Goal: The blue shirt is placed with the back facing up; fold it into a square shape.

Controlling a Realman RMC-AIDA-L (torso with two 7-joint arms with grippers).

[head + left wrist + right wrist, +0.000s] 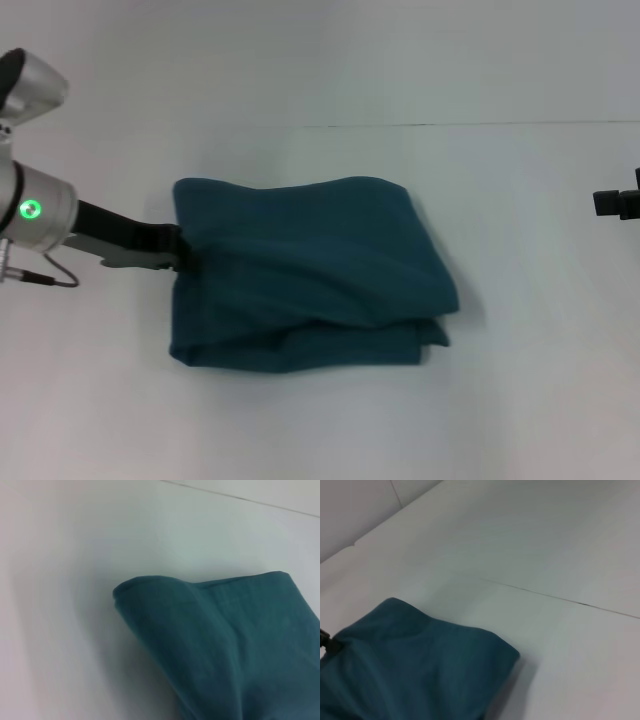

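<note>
Head view: the blue shirt (pixel 310 275) lies mid-desk (pixel 520 400), already a squarish bundle. The left gripper (pixel 178 250) is at its left edge, fingers seemingly pinching the cloth. The right gripper (pixel 615 202) sits well apart by the right edge, fingers unreadable.

Left wrist view: the shirt's (pixel 230 645) folded corner is lifted.

Right wrist view: the shirt (pixel 415 670), the left gripper's fingertips at the left edge.

Folded blue shirt (pixel 310 275) lies mid-table (pixel 520 400); left gripper (pixel 178 250) seemingly touches its left edge.
</note>
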